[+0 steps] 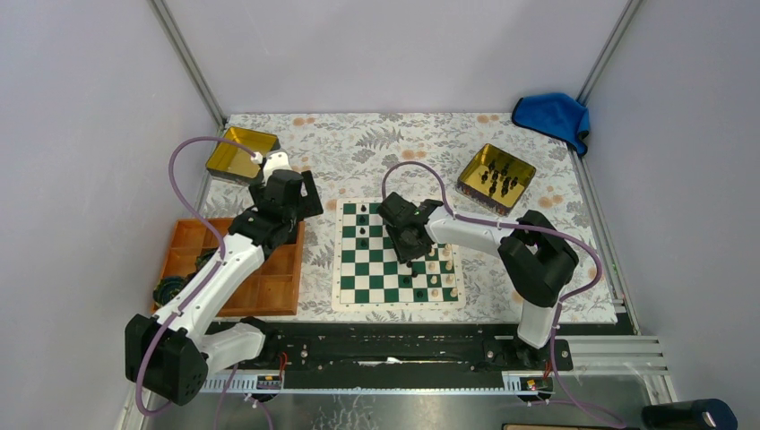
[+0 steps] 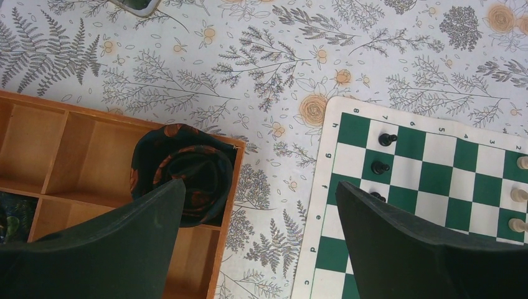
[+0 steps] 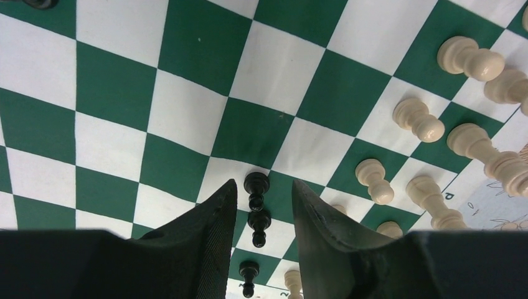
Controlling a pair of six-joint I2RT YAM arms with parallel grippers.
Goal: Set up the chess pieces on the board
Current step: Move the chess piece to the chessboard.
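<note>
- Overhead view: right gripper (image 1: 408,244) sits low over the board (image 1: 358,279) at frame centre, its arm reaching in from the lower right.
- Right wrist view: fingers (image 3: 215,218) part-spread, straddling a black pawn (image 3: 256,187) at lower centre. A gap shows on each side of the pawn; no contact seen.
- Two more black pawns (image 3: 259,225) stand in line below it, toward the bottom edge.
- Cream pieces (image 3: 417,118) stand in a cluster down the right side of that frame, near the board's border.
- Left wrist view: left gripper (image 2: 260,190) spread wide, nothing between the fingers. It hovers over the floral tablecloth (image 2: 274,81), between the orange wooden tray (image 2: 93,143) at left and the board at right.
- A dark patterned cloth bundle (image 2: 187,168) lies in one tray compartment.
- Overhead view: a gold tin (image 1: 468,182) up and to the right of the board holds more black pieces (image 1: 497,179).
- A second gold tin (image 1: 242,154) sits at upper left, just beyond the left gripper.
- Blue cloth (image 1: 551,115) lies in the table's upper right corner.
</note>
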